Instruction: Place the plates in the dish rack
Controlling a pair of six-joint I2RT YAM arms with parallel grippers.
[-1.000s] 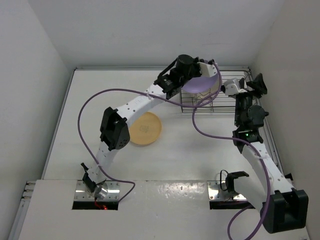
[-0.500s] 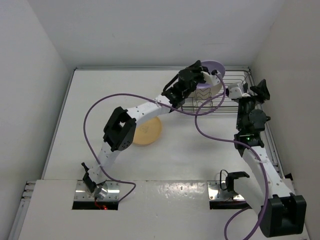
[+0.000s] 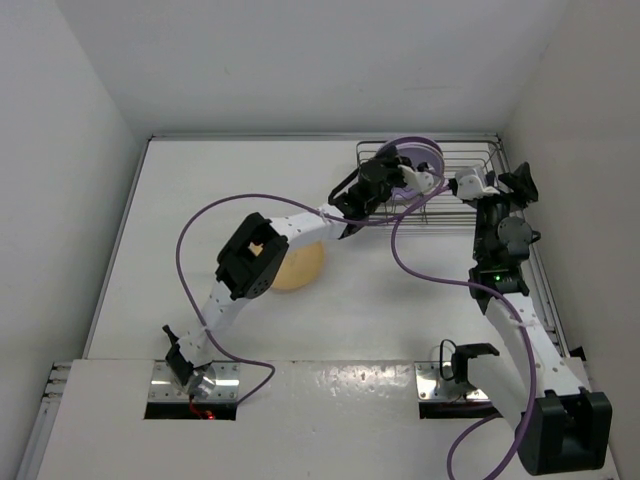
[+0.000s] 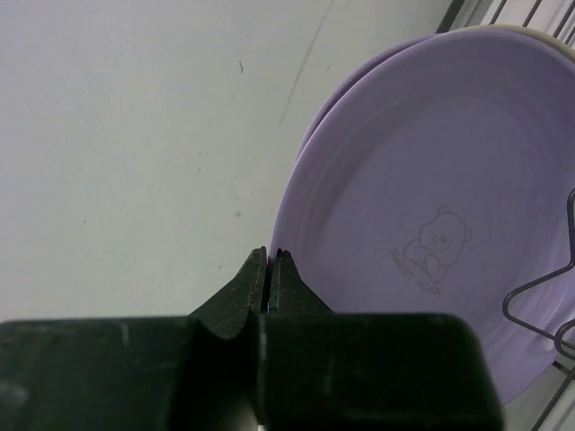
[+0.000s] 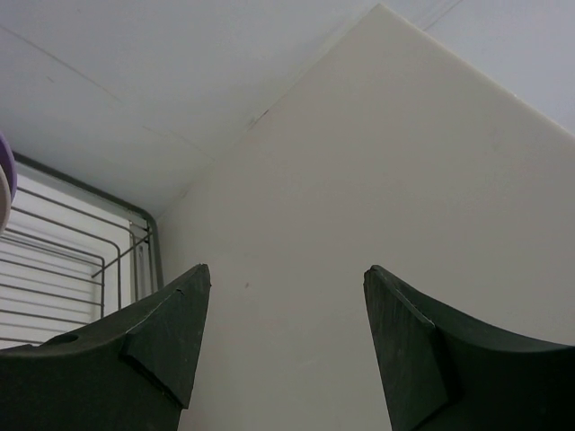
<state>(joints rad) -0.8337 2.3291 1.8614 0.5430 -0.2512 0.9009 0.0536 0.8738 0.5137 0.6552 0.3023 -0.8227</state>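
Note:
The dish rack (image 3: 466, 144) stands at the back right of the table. A lavender plate (image 3: 425, 150) stands on edge in its left part, and my left gripper (image 3: 408, 180) is shut on that plate's rim. In the left wrist view the shut gripper (image 4: 269, 256) pinches the lavender plate (image 4: 431, 224); a second lavender plate (image 4: 337, 90) and a cream rim (image 4: 544, 34) stand close behind it. An orange-yellow plate (image 3: 300, 270) lies flat on the table, partly hidden under the left arm. My right gripper (image 3: 515, 178) hangs open and empty beside the rack's right end, facing the wall (image 5: 286, 296).
White walls close in behind and to the right of the rack. Rack wires (image 5: 90, 260) show at the left of the right wrist view. A purple cable (image 3: 400, 255) loops over the table in front of the rack.
The left arm has lowered the already tilted lavender plate into the rack, with only a slight shift sideways. The right gripper has shifted only slightly.

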